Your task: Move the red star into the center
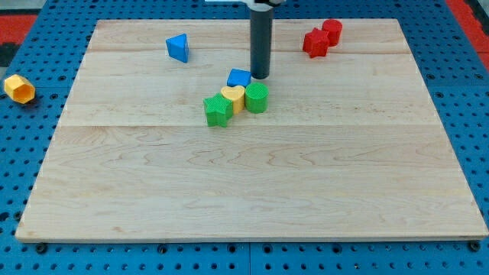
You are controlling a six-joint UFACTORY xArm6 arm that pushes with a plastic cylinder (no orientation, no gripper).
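Red star near board's top right, touching red cylinder; my tip beside blue cube; no fingers, bare rod.

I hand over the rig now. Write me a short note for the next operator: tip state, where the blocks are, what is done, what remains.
My tip: down on the wooden board, just right of the blue cube-like block, above the green cylinder.
Red star block: near the view's top right, touching the red cylinder-like block.
Middle cluster: green star-like block, yellow heart block, green cylinder, blue block.
Blue triangular block: top left. Yellow hexagonal block: off the board, left.
Done: nothing visible. Left: push the red star to the centre.
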